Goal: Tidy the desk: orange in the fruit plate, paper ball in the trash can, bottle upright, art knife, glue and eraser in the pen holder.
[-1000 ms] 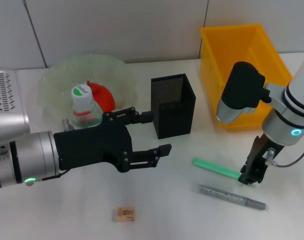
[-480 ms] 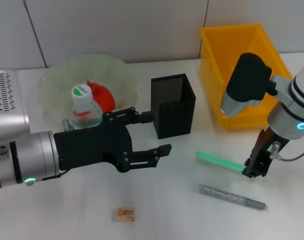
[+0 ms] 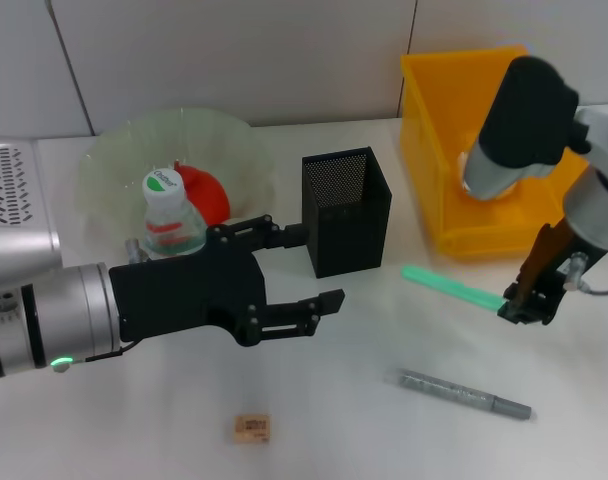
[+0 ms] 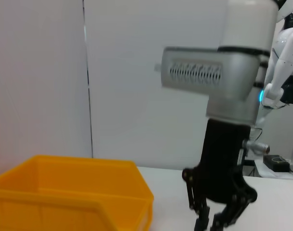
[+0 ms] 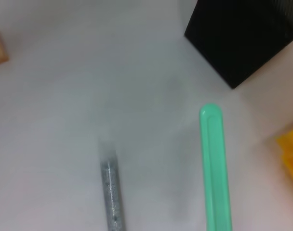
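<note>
Green art knife point(image 3: 452, 288) gripped by right tool point(image 3: 521, 305) above desk point(image 3: 364, 420).

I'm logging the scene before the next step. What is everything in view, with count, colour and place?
Fruit plate: one, clear green, back left.
Orange: one, red-orange, in the plate.
Bottle: one, clear, white cap, upright at the plate's front.
Pen holder: one, black mesh, centre.
Bin: one, yellow, back right.
Green stick: one, held off the table, right.
Grey stick: one, front right.
Eraser: one, tan, front.
Left end effector: black, open, centre left.
Right end effector: black, gripping the green stick.
</note>
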You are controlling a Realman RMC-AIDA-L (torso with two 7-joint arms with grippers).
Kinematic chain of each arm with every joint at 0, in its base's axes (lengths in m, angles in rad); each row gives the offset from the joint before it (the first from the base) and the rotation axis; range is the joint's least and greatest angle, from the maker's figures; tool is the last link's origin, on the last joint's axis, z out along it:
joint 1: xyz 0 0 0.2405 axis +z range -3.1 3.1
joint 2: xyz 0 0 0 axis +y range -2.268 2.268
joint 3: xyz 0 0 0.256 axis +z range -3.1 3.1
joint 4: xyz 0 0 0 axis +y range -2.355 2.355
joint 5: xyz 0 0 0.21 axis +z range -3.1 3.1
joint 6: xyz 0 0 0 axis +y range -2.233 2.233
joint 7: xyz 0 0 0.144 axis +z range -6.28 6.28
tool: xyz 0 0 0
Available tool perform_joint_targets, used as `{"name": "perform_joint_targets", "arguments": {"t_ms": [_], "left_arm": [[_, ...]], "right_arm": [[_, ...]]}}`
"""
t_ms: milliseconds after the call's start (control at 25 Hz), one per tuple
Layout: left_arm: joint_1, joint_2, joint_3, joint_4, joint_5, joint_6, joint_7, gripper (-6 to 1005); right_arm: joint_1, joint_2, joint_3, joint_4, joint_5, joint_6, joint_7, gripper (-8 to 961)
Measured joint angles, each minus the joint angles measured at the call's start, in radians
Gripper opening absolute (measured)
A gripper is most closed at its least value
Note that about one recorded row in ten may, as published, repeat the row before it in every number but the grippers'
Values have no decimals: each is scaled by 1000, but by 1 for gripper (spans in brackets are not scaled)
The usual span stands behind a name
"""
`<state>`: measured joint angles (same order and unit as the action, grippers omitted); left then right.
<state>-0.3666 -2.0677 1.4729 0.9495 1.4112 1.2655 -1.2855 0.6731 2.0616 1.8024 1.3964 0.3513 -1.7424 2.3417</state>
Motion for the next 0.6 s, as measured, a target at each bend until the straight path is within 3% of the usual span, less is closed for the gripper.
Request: {"name": "perform_joint_targets", "arguments": {"t_ms": [240, 600], "left_arm": [[0, 0, 5, 0, 0, 0, 0, 797], [-1, -2, 7, 0, 0, 5, 0, 797]], "right_arm": [[-32, 0, 9, 182, -3, -78, 33, 161], [-62, 3, 12, 338, -41, -135, 58, 161]]}}
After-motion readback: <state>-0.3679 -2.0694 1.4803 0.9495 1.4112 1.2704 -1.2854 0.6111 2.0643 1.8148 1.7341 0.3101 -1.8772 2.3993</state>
